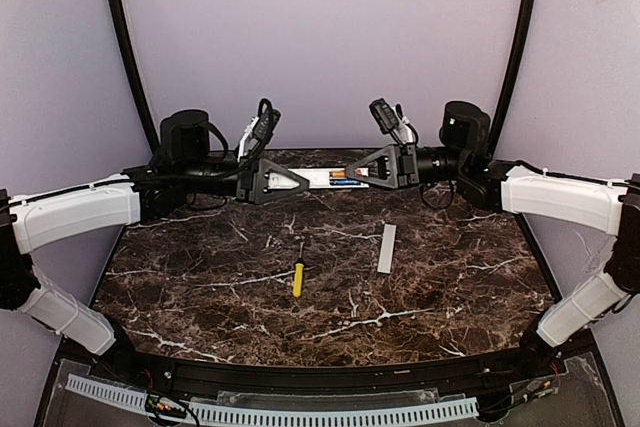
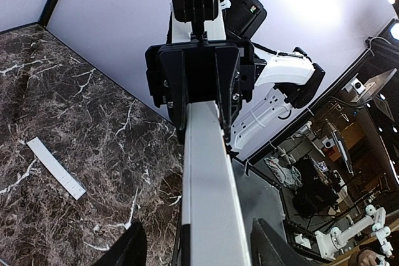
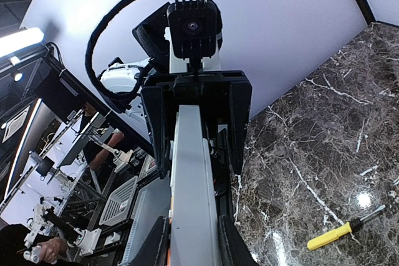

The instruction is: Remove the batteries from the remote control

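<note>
The remote control (image 1: 325, 178) hangs in the air over the far edge of the tabletop (image 1: 200, 277), near the middle of that edge, stretched level between the two grippers. It touches nothing below it.

The right gripper (image 1: 355, 174) has one end of the remote. In the right wrist view its two fingers (image 3: 157, 244) press flat against the long sides of the grey-white bar, pinching it firmly.

The left gripper (image 1: 303, 180) sits at the opposite end. In the left wrist view its fingers (image 2: 132, 248) stand on either side of the bar. The finger on the left of that view is clearly apart from the bar, so the jaws are spread around the remote rather than clamped on it.

From the top view the battery bay faces up. An orange-red battery (image 1: 341, 175) shows inside it, just beside the right gripper's fingertips. The second cell is too small to make out there.

The back cover (image 1: 386, 248), a flat white strip, lies on the tabletop right of centre, well apart from the remote and pointing roughly from near edge to far edge.

A yellow-handled screwdriver (image 1: 297, 277) lies near the centre of the tabletop, left of the cover and apart from it, its dark shaft pointing toward the far edge.
</note>
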You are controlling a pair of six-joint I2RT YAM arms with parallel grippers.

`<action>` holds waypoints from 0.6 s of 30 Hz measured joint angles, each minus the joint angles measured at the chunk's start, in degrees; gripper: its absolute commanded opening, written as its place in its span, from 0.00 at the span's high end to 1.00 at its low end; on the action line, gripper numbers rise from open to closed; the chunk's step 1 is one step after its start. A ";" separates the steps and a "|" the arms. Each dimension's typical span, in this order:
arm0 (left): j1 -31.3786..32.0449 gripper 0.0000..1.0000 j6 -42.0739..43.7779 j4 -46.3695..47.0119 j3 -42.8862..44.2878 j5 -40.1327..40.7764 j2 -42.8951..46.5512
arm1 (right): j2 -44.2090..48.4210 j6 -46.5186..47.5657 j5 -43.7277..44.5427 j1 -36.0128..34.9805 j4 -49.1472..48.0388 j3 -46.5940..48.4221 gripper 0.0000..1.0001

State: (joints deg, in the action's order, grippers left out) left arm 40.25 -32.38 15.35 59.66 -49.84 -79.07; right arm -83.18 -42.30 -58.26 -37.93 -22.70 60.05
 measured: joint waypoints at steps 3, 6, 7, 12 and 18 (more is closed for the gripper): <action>0.07 0.41 0.20 -0.46 0.00 0.44 -0.15 | -0.26 -0.02 0.00 -0.09 0.00 -0.02 1.00; 0.07 0.42 0.20 -0.48 0.00 0.92 -0.20 | -0.31 -0.02 -0.02 -0.24 -0.02 -0.02 1.00; 0.07 0.43 0.20 -0.48 -0.02 1.03 -0.22 | -0.33 -0.02 -0.02 -0.26 -0.02 -0.02 1.00; 0.13 0.48 0.00 -0.44 -0.02 1.46 -0.46 | -0.83 -0.02 0.00 -0.33 -0.02 -0.02 1.00; 0.13 0.53 -1.36 0.74 0.00 1.70 -0.55 | -1.38 -0.02 0.07 -0.48 -0.02 0.00 1.00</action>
State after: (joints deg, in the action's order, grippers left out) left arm 40.38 -33.74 16.10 59.66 -48.14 -79.61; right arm -84.55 -42.33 -58.19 -38.41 -22.72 60.05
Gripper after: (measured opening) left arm 0.500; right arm 0.213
